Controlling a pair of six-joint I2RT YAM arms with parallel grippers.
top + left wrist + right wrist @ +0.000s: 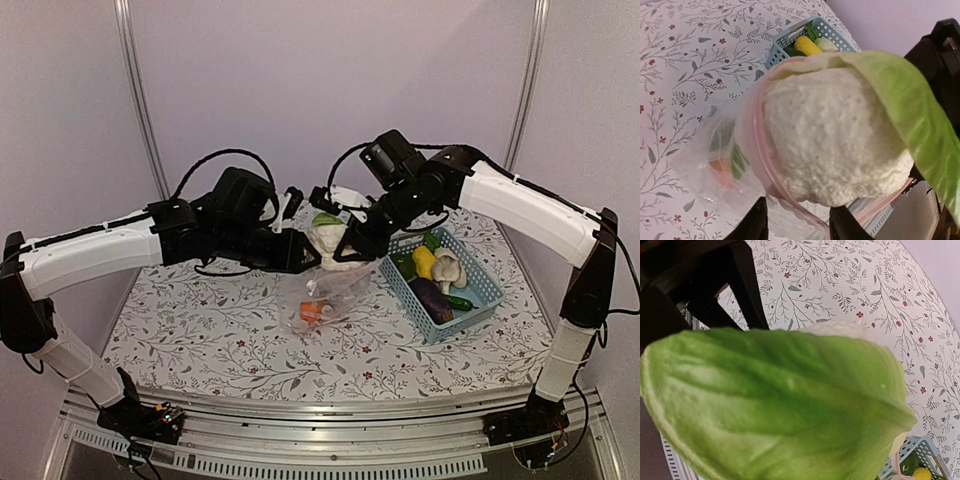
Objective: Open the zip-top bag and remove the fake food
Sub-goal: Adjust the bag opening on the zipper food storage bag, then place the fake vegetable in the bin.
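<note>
- Nearest us, the bag (335, 290) hangs slack with an orange piece (312, 311) inside.
- Left gripper (304, 254) sits at its pink rim, likely steadying it; its jaws are partly open, but we cannot tell whether or how they are moving.
- Right gripper (354, 245) clamps the cauliflower (328, 240), half out of the mouth.
- Beyond, the basket (475, 263) holds other food.

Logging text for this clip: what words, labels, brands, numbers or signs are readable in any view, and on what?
None: no view shows readable text.
The tablecloth has only a flower print.
The bag, cauliflower and basket show no lettering or labels.
</note>
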